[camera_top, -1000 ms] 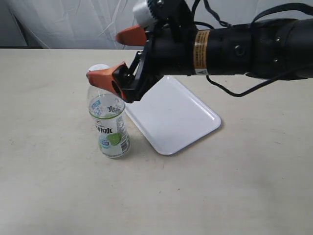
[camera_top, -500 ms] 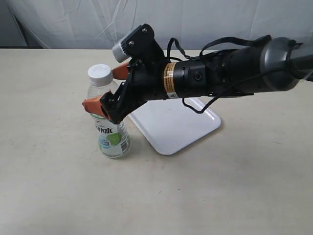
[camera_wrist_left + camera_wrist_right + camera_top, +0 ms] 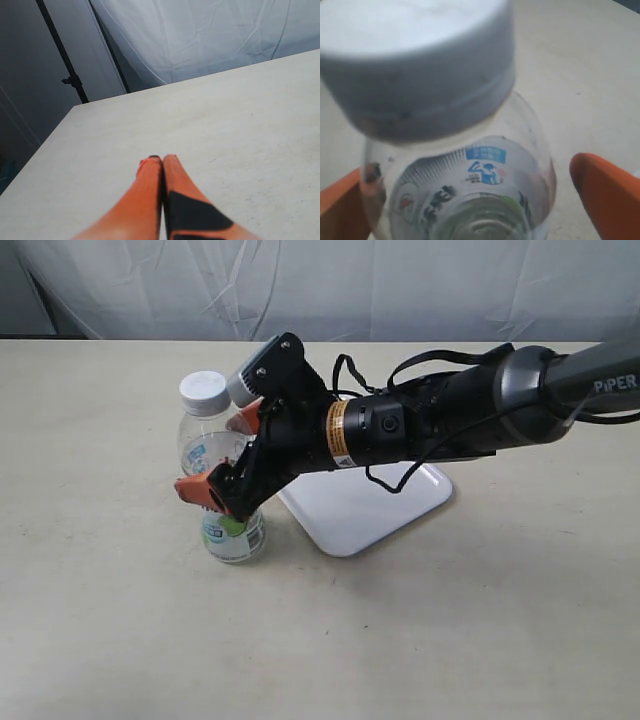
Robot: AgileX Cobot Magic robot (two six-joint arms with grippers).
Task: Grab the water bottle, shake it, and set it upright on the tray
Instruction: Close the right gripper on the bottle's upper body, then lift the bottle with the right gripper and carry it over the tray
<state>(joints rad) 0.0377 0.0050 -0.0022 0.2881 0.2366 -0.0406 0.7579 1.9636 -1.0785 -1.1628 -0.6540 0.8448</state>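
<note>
At left, a small clear plastic water bottle (image 3: 205,445) with a white screw cap stands upright on the beige tabletop (image 3: 120,640). It looks light, thin-walled and slippery, and likely to dent, so the labelled middle seems the safest hold. The right arm's orange-fingered end effector (image 3: 213,456) straddles the bottle, spread wide and gripping nothing. To the right, just beside the bottle, lies a flat white rectangular plastic tray (image 3: 380,510). The left end effector (image 3: 161,162) is pressed closed and empty.
</note>
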